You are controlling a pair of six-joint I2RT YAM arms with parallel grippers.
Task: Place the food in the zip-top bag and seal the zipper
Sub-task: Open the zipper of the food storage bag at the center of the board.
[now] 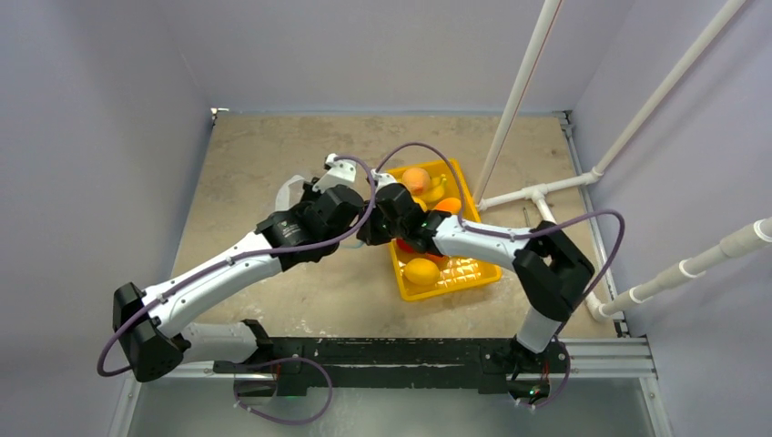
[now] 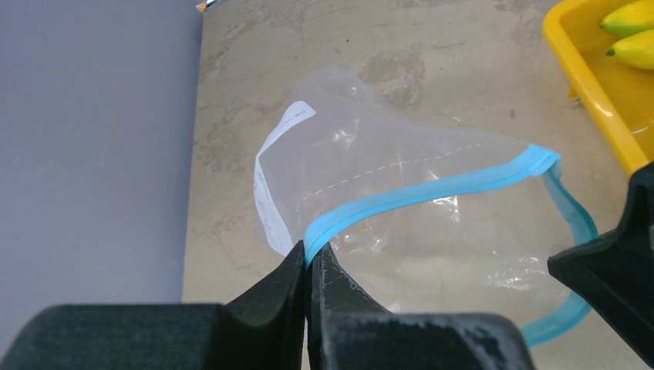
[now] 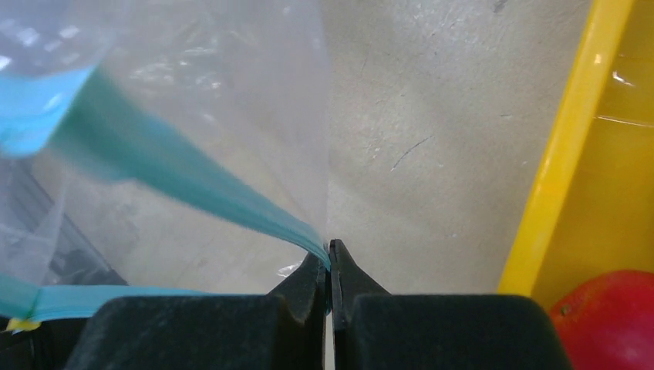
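Arms converge, left fingers (image 2: 279,287) and right fingers (image 3: 305,290) pinching the zipper (image 2: 432,190).

The clear floppy plastic bag (image 2: 385,162) is thin glossy film, wrinkled and catching highlights. The teal-blue zipper strip (image 2: 432,189) along its mouth looks smoother, thicker and half opaque. The beige surface (image 2: 432,46) beneath is matt and mottled, rough like stone. The yellow rectangular plastic tray (image 2: 598,89) shines, as do the glossy red toy fruit (image 3: 609,320) and the yellow toy bananas (image 2: 636,48). The jaws of the left gripper (image 2: 308,258) and the right gripper (image 3: 330,258) are matt black, faintly grainy plastic.
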